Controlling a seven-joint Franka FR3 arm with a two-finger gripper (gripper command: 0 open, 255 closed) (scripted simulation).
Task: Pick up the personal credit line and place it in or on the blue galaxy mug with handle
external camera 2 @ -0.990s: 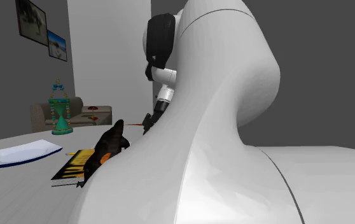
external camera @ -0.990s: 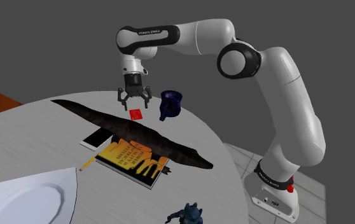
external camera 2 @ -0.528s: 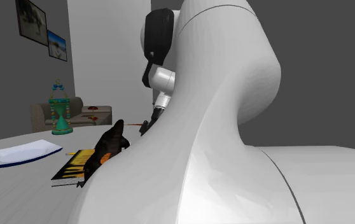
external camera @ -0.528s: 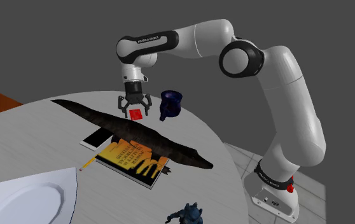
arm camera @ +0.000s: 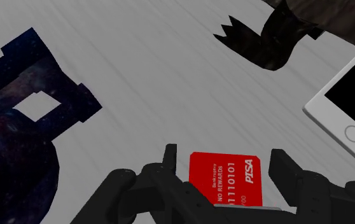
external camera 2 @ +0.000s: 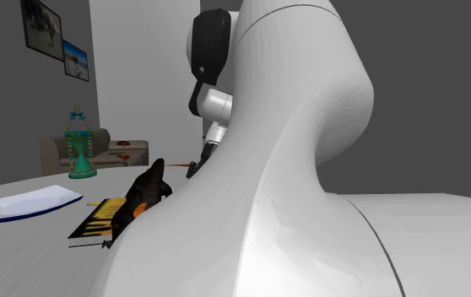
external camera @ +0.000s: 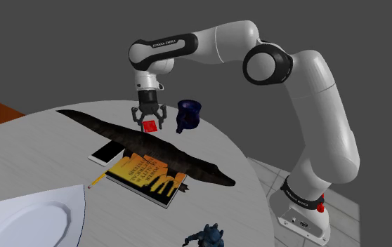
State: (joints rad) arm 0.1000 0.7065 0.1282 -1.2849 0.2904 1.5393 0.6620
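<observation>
In the shoulder view's upper middle, the red card point(external camera: 150, 125) is straddled by the released tool point(external camera: 150, 123) (card not yet touched), ready for clasping.

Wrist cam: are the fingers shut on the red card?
No. The gripper has its fingers standing apart on either side of the red card, with bare table showing in both gaps.

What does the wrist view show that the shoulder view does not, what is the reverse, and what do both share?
Wrist view adds the white lettering on the red card and the round button on the white phone. Shoulder view adds the yellow book, pencil, white plate and whole arm. Both share the card, phone, dark blue mug, dark reptile toy and open gripper straddling the card.
</observation>
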